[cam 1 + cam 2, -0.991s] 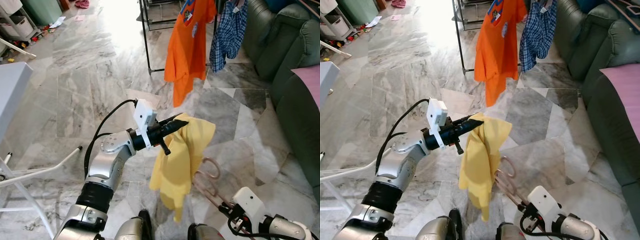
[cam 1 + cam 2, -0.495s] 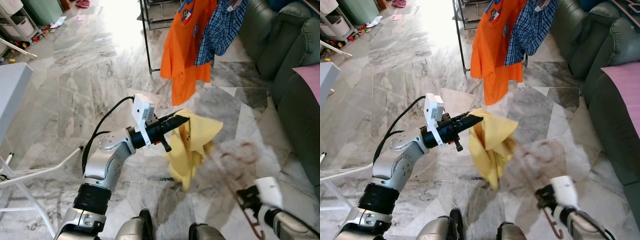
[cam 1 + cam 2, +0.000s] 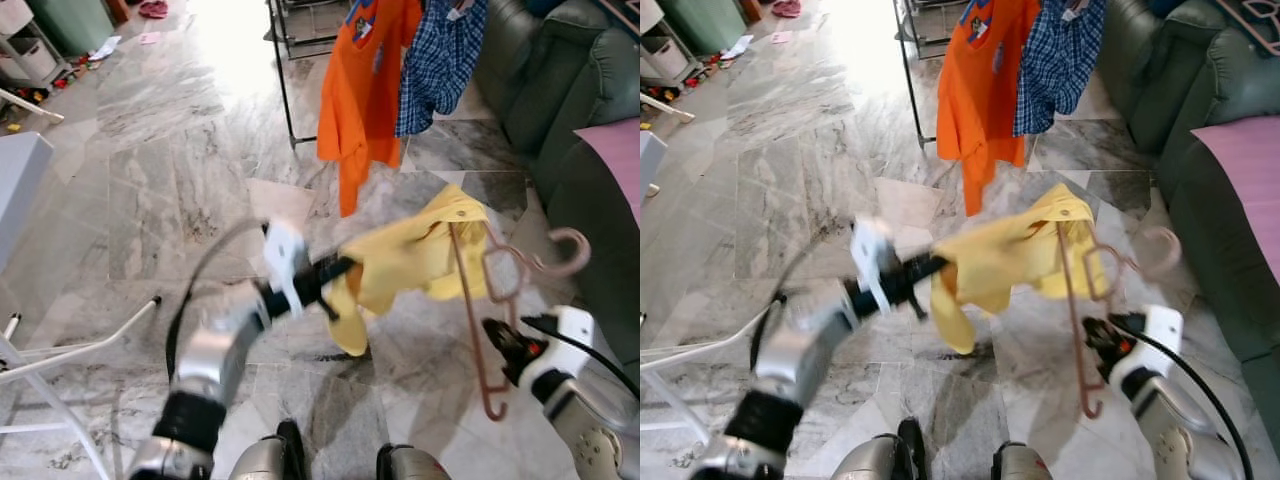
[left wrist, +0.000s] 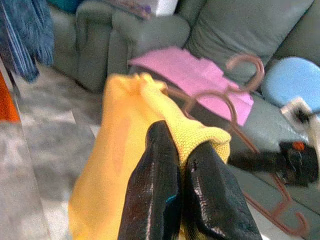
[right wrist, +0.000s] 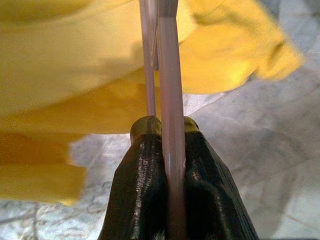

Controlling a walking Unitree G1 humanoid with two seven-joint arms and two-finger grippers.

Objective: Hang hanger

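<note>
You have the yellow shirt point(image 3: 405, 262) stretched between both arms, at about 1 o'clock from the robot's feet. Your left gripper point(image 4: 185, 165) pinches a fold of the fabric tight between its two black fingers, which keeps one side of the shirt taut and off the marble floor point(image 3: 180, 150). Your right gripper point(image 5: 162, 131) is clamped on a bar of the pink hanger point(image 3: 478, 300), at about 3 o'clock from the left one; the hanger stands nearly upright with its hook point(image 3: 565, 250) pointing toward the green sofa point(image 3: 570, 90), and part of it sits inside the shirt, so the garment seems to be partly threaded on. Holding the cloth apart this way likely lets you work the hanger into the shoulders. The drying rack point(image 3: 285, 60) stands at 12 o'clock, well apart, already carrying an orange shirt point(image 3: 355, 90) and a blue plaid shirt point(image 3: 440, 55). The hanging itself is not yet done; you would need to seat the shirt, then carry the hook to the rack. The left arm is blurred in the head views.
</note>
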